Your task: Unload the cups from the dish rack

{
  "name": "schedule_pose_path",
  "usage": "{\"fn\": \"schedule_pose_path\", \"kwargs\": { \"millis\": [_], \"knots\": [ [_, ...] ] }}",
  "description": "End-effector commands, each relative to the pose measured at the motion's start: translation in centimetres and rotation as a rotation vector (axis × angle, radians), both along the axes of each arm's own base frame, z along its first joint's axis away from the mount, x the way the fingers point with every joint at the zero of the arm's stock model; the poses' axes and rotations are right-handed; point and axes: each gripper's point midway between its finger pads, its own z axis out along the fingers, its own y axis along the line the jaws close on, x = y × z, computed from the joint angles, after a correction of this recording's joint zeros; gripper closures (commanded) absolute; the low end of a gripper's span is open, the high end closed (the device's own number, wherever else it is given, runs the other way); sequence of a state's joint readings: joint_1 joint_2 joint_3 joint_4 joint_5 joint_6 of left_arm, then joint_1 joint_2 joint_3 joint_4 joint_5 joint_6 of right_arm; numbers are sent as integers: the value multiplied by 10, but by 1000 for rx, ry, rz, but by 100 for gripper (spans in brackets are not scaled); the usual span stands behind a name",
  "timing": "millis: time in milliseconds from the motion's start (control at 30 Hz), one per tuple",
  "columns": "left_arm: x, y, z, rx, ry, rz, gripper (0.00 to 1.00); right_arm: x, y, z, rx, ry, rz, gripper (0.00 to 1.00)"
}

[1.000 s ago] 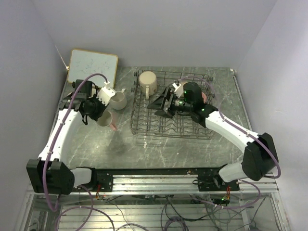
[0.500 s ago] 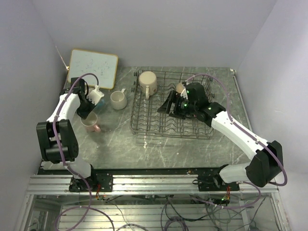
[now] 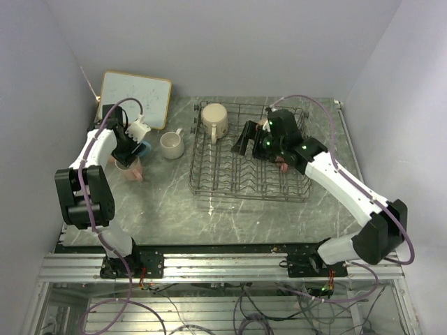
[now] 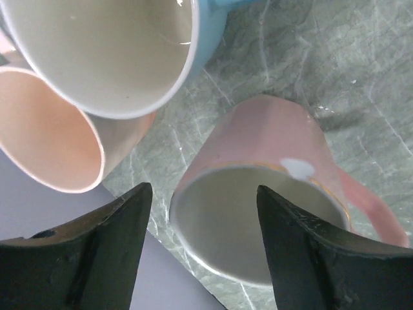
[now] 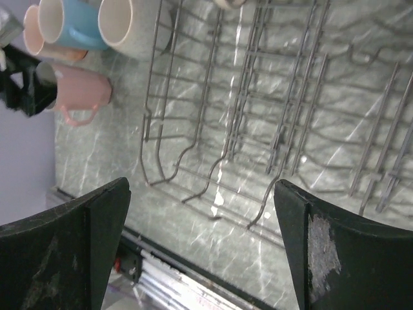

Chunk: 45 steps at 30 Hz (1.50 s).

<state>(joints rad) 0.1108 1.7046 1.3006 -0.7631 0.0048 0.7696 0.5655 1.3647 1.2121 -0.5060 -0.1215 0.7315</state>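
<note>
A pink cup (image 4: 258,213) stands on the table beside a light blue cup (image 4: 116,51) and a pale pink cup (image 4: 45,129). My left gripper (image 4: 203,189) is open, its fingers straddling the pink cup's near rim without pinching it. From above, this gripper (image 3: 133,153) hangs over the pink cup (image 3: 133,171). A cream-white cup (image 3: 171,144) stands near the dish rack (image 3: 248,197). A beige cup (image 3: 214,120) sits in the rack's back left corner. My right gripper (image 5: 201,187) is open and empty above the rack's tines (image 5: 290,116), over the rack's middle (image 3: 244,139).
A framed whiteboard (image 3: 135,98) leans at the back left. The right arm partly hides a tan cup (image 3: 263,125) and a pinkish one (image 3: 283,166) in the rack. Walls close in on the left, back and right.
The left gripper carried the pink cup back and left to the blue and pale pink cups, then opened. The right gripper moved toward the rack's back and opened wider.
</note>
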Motion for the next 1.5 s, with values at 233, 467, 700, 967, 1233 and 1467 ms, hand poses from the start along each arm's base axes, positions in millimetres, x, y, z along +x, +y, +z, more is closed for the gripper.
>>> {"fn": "schedule_pose_path", "kwargs": {
  "millis": [233,467,700,967,1233,1467],
  "knots": [
    [-22,-32,85,-154,-105,-25,12,102,29,-18,-364,-141,-62,7],
    [-48,-68,116,-277,-99,-68,12,155,68,-56,-570,-197,-94,13],
    [-68,-99,125,-354,-100,-154,4,186,79,-101,-654,-218,-123,19],
    [-78,-108,129,-399,-111,-173,3,200,81,-126,-683,-253,-138,37],
    [-81,-107,133,-392,-124,-172,3,210,88,-137,-654,-268,-82,55],
    [-83,-108,133,-399,-129,-166,4,210,92,-146,-644,-248,-45,75]
  ]
}}
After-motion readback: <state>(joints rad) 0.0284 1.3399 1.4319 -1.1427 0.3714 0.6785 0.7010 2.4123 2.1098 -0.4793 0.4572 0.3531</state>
